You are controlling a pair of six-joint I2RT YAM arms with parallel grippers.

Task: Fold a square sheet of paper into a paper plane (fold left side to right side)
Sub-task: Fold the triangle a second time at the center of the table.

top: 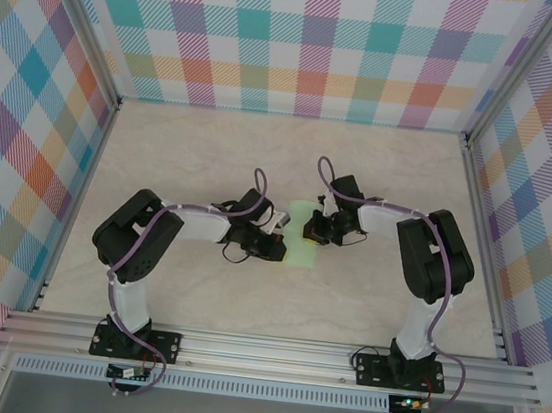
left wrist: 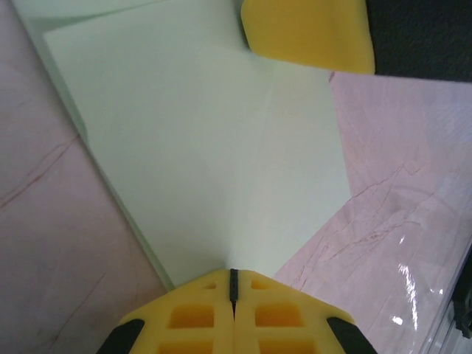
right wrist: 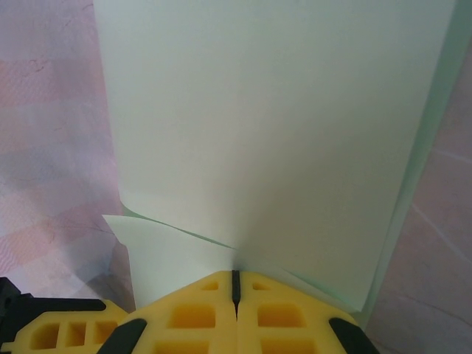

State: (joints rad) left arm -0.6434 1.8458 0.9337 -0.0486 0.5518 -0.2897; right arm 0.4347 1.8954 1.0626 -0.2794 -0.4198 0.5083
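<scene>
The square sheet of paper [top: 302, 242], pale mint green, lies folded into layers on the table between my two grippers. In the left wrist view the paper [left wrist: 206, 147] spreads out ahead of my left gripper [left wrist: 234, 271]. Its yellow jaws are shut, with the tips resting at the paper's near corner. A yellow finger of the right gripper [left wrist: 306, 33] sits on the sheet's far edge. My right gripper [right wrist: 236, 273] is shut too, its tips against the paper [right wrist: 265, 133]. There the top layer curls up a little from the layer beneath. From above, the right gripper [top: 314, 231] meets the sheet's right edge.
The pale marbled table [top: 213, 148] is boxed in by plaid walls [top: 297, 38] at the back and on both sides. An aluminium rail [top: 268, 352] carrying the arm bases runs along the near edge. Open tabletop lies behind the paper.
</scene>
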